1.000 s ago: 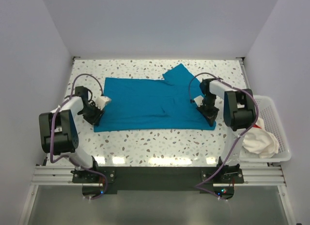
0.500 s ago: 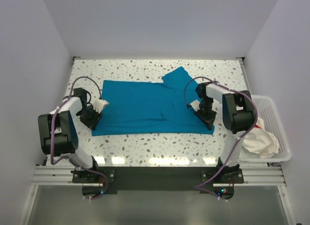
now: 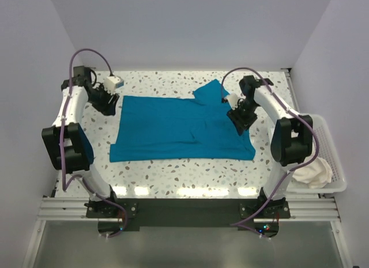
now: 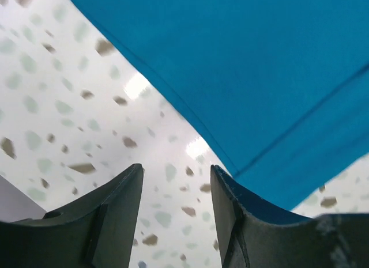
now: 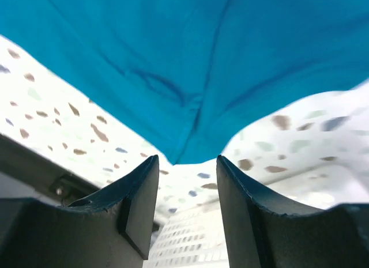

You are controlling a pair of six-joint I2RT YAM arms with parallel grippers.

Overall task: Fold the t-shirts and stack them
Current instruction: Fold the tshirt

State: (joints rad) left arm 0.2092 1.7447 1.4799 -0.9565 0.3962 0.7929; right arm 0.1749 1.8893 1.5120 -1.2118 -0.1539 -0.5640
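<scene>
The teal t-shirt [image 3: 179, 127] lay flat, faintly creased, one sleeve [image 3: 209, 90] poking out at one o'clock — left gripper [image 4: 176, 171] and right gripper [image 5: 188, 161] each had jaws apart.

In the overhead view the right arm [image 3: 291, 142] hides the 10 o'clock side of the white t-shirt [image 3: 316, 173] in the mesh basket [image 3: 330, 135]; any marks on the cloth are too small to tell. Both wrist views cut the teal t-shirt [image 4: 259, 60] off at 12 o'clock. The basket mesh at 6 o'clock in the right wrist view is blurred.
</scene>
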